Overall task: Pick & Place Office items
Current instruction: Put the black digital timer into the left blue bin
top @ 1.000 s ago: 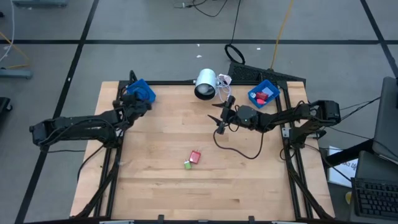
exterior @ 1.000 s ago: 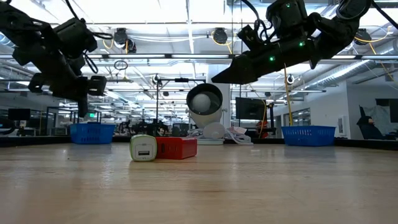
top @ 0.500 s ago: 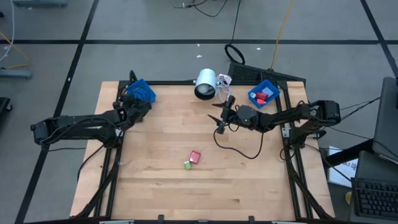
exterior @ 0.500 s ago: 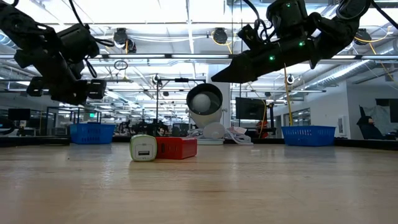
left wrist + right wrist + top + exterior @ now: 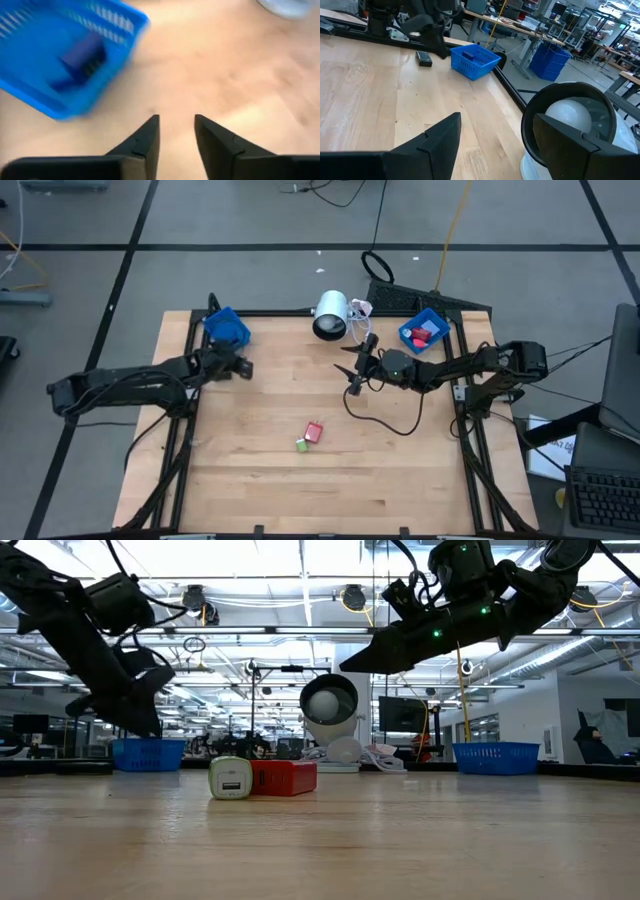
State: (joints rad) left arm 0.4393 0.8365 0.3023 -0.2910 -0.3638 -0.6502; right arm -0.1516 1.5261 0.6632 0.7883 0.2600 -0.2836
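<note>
Two office items lie side by side on the table's near middle: a red block (image 5: pixel 314 431) (image 5: pixel 286 778) and a small green-and-white piece (image 5: pixel 301 445) (image 5: pixel 230 778). My left gripper (image 5: pixel 241 367) (image 5: pixel 176 122) hovers just off the left blue bin (image 5: pixel 226 327) (image 5: pixel 60 55), open and holding nothing. A dark blue piece (image 5: pixel 82 54) lies inside that bin. My right gripper (image 5: pixel 348 370) (image 5: pixel 495 130) hangs open above the table's far middle, near the white lamp (image 5: pixel 330 315) (image 5: pixel 570 117). The right blue bin (image 5: pixel 424 332) holds red and purple pieces.
A black cable (image 5: pixel 385 420) loops over the table under the right arm. A small dark object (image 5: pixel 425 59) lies on the wood near the left bin. Bare wood spreads around the two pieces and toward the near edge.
My left gripper has swung away from above the left blue bin, toward the table's middle and near side, and has dropped lower while tipping to a slant. The right arm and the two pieces on the table have kept still.
</note>
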